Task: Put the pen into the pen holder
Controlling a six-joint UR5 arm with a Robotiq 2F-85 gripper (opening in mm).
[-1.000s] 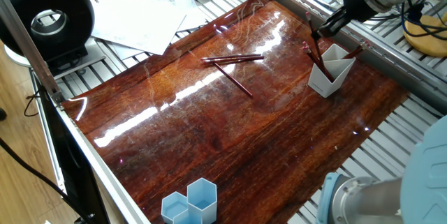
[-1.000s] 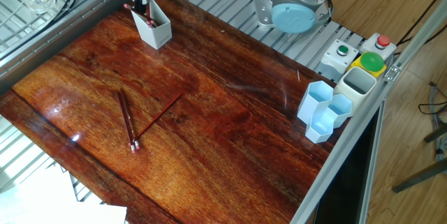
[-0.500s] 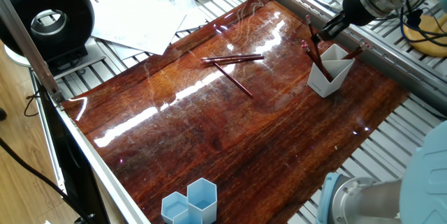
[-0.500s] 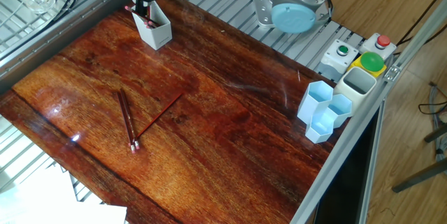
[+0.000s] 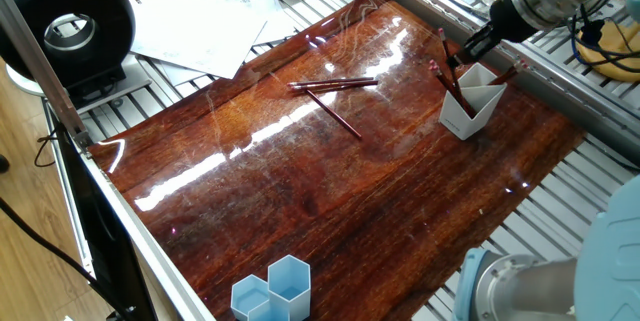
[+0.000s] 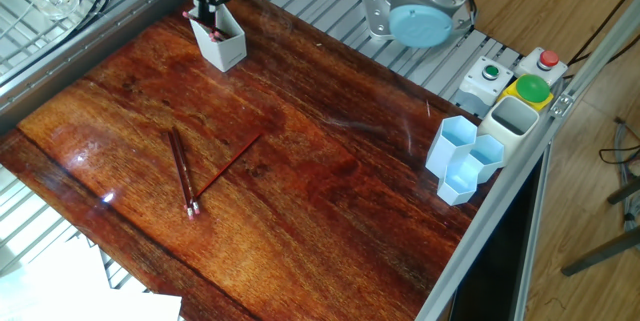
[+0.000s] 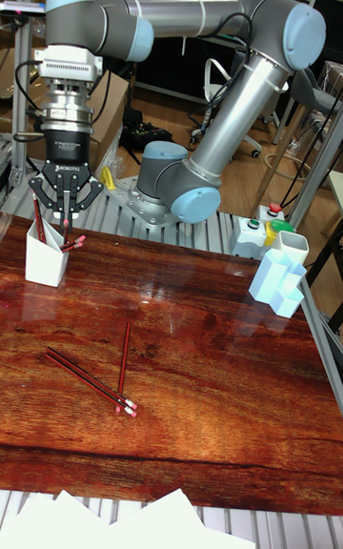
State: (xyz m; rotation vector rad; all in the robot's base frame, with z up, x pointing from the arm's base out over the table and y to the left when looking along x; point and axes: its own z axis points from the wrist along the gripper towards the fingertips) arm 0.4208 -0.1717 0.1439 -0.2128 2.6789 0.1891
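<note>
Glossy wood table (image 5: 330, 201), white angular pen holder (image 5: 470, 106) holding red pens (image 5: 452, 86)

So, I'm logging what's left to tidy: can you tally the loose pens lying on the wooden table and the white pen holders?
Dark red pens with pink erasers, flat on the table: 3
White angular plastic pen holder: 1
Total: 4
</note>
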